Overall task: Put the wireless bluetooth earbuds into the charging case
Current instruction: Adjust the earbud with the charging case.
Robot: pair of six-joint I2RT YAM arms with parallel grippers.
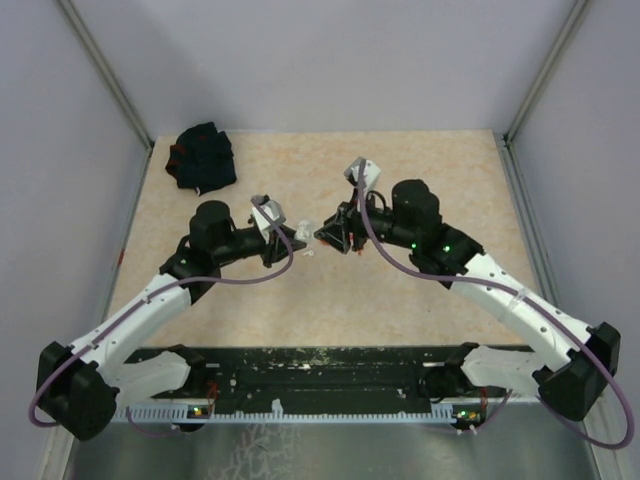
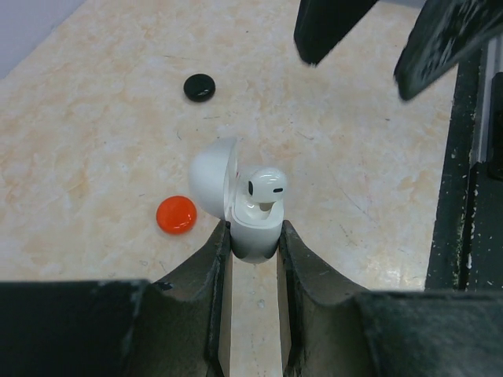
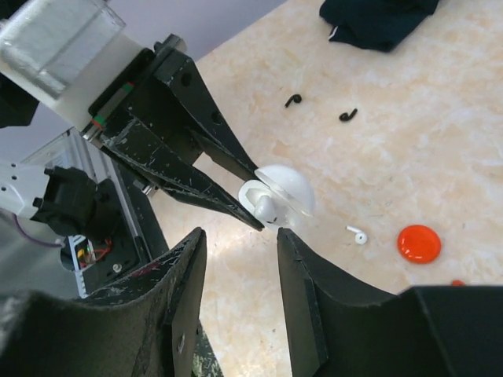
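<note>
White charging case [image 2: 254,245]: lid open | earbud [image 2: 266,187] protruding | left claw [image 2: 253,236] grips

A black fabric bundle [image 1: 203,157] sits far left on the table [image 1: 420,320]; red disc [image 2: 176,214] and black disc [image 2: 200,87] lie apart.

- The table [image 1: 330,300] is beige and marbled, with grey walls on three sides.
- A black fabric bundle [image 1: 203,157] lies at 10 o'clock, near the far-left corner and well apart from both arms.
- The left arm [image 1: 150,310] rises from 7 o'clock and the right arm [image 1: 510,300] from 5 o'clock. Both reach toward the centre.
- The left gripper [image 1: 293,238] and the right gripper [image 1: 325,235] face each other, tips near.
- The small white charging case [image 1: 303,224] sits at the left gripper's tip. How the jaws stand is too small to tell.
- A purple cable [image 1: 240,282] loops along each arm.
- A black rail [image 1: 320,372] runs along the edge at 6 o'clock.
</note>
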